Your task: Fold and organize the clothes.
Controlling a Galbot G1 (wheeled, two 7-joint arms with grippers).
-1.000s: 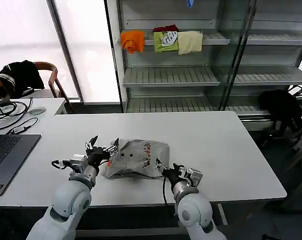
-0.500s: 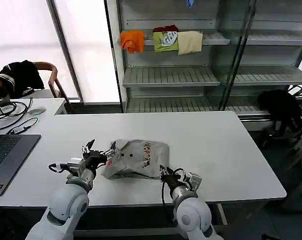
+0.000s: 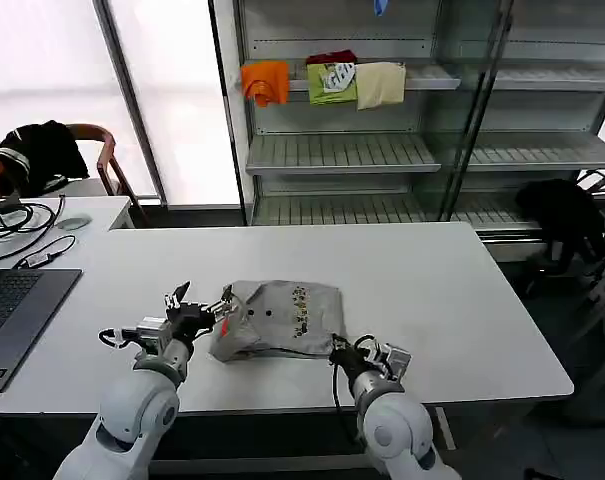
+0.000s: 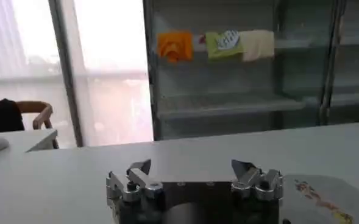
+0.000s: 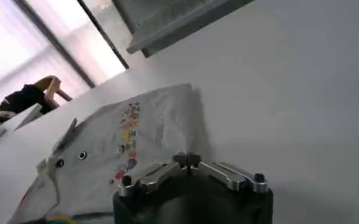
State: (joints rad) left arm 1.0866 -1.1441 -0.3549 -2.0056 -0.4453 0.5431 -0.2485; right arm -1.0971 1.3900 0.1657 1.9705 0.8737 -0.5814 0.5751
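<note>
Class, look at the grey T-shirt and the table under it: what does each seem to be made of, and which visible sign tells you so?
Grey T-shirt: soft knit fabric, probably cotton jersey; matte, it creases and slumps in folds. Table: hard, smooth white top, likely laminate; flat with a faint sheen, though the core cannot be told.

A white table (image 3: 452,300) fills the near part of the room. Behind it stands a grey metal shelving unit (image 3: 342,150) with glass doors; orange (image 3: 266,80), green (image 3: 332,82) and cream (image 3: 381,84) cloths hang from an upper shelf. Bright windows (image 3: 42,90) light the far left. A wooden chair (image 3: 102,150) holds a black garment (image 3: 42,152). A laptop (image 3: 12,310) lies on the near left.
</note>
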